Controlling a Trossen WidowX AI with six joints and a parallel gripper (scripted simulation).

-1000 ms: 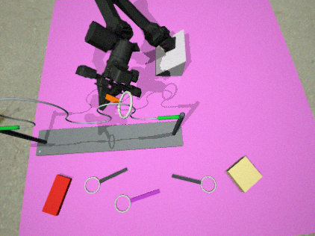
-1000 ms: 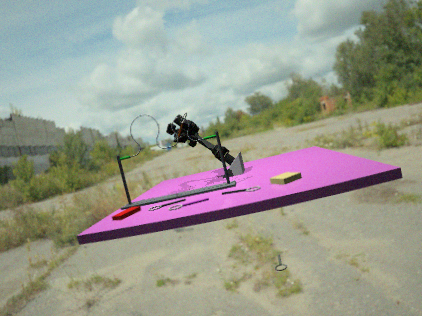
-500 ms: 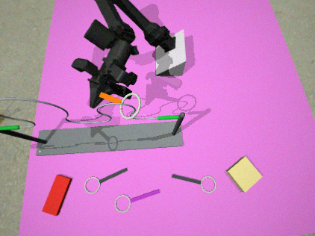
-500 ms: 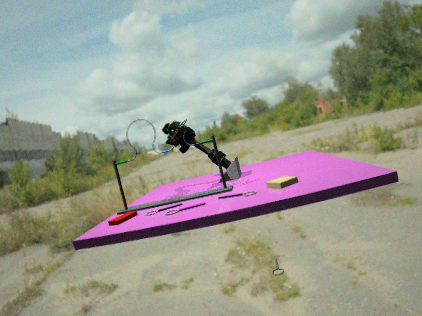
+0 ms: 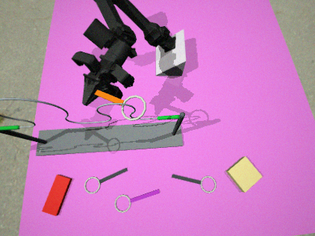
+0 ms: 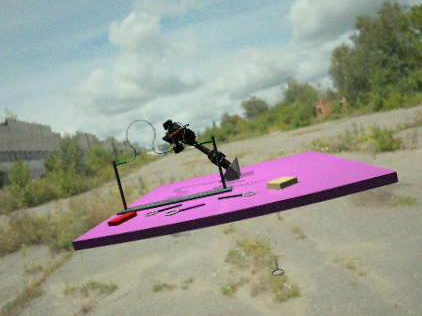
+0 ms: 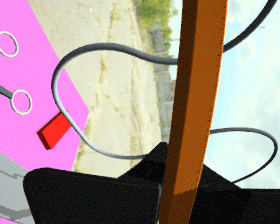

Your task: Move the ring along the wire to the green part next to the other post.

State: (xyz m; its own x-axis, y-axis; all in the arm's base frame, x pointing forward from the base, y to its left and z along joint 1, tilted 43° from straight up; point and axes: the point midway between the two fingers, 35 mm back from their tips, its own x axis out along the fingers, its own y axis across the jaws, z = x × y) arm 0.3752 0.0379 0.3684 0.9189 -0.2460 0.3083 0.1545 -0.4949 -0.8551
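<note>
The ring (image 5: 145, 110) is level with the curling middle stretch of the grey wire (image 5: 52, 103) (image 7: 56, 85); wire shows inside its outline in the top view, but contact cannot be told. Its orange handle (image 5: 109, 97) (image 6: 174, 134) (image 7: 197, 75) runs back to my gripper (image 5: 96, 92) (image 7: 166, 148), which is shut on it. The ring is outside the wrist view. One green part (image 5: 168, 117) (image 6: 205, 142) is beside the right post (image 5: 178, 125) (image 6: 218, 165). The other green part (image 5: 9, 128) (image 6: 121, 162) is beside the left post (image 5: 27, 137) (image 6: 120, 185).
Both posts rise from a grey base plate (image 5: 169, 134). In front lie a red block (image 5: 57, 195) (image 7: 54, 131), two dark-handled rings, a purple-handled ring and a yellow block (image 5: 244, 174) (image 6: 282, 183). A white wedge (image 5: 180, 51) is near the arm's base.
</note>
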